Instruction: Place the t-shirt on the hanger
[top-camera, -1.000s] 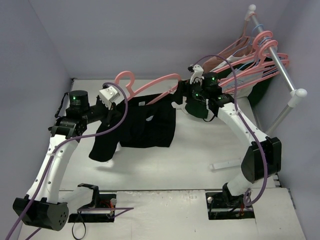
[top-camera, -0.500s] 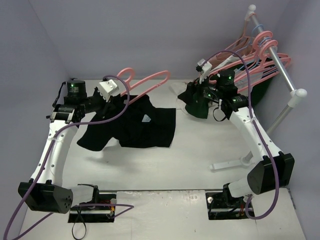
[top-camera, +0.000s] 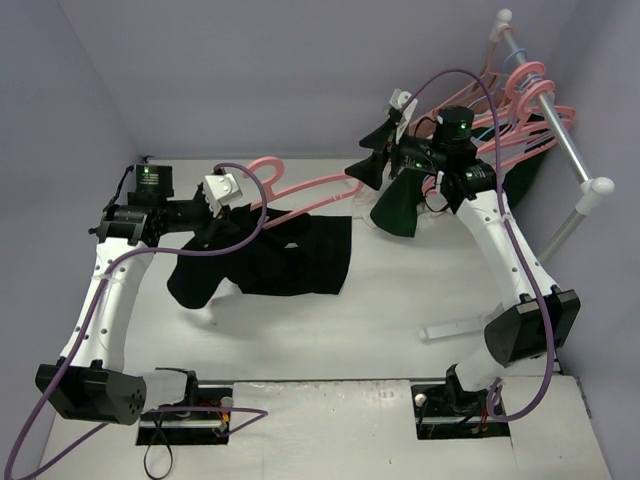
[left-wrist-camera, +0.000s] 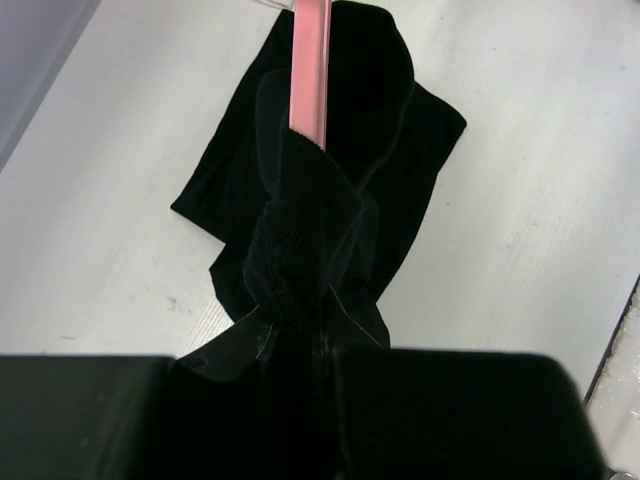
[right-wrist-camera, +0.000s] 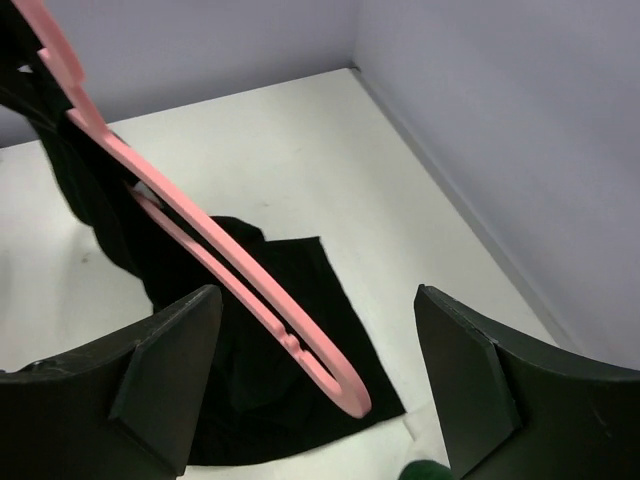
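— While the left gripper (left-wrist-camera: 318, 350) sits clenched on the bunched collar of the plain black soft fabric t-shirt (top-camera: 300, 262), where's the thin pink plastic clothes hanger (top-camera: 312, 183)?
— One arm of it runs out of that same bunch (can't tell if the jaws bite plastic or only cloth). If it's only cloth, I'd expect the hanger to swivel or slip out.
— Shirt position?
— It hangs off the clamp, lower part resting on the white table (top-camera: 400, 320). The far hanger arm is bare, so it's not dressed yet. Drag on the table could pull fabric back off the near shoulder.
— Right gripper (right-wrist-camera: 318, 300)?
— Released, jaws wide, nothing held. The hanger's tip sits between them, touching neither. Closing off-centre would likely knock the tip sideways and twist it in the left clamp.
— Further back?
— Metal clothes rail (top-camera: 567, 152) with spare pink hangers (top-camera: 520, 115) close behind the right arm. A swing back might snag them, or catch its purple cable (top-camera: 465, 71).
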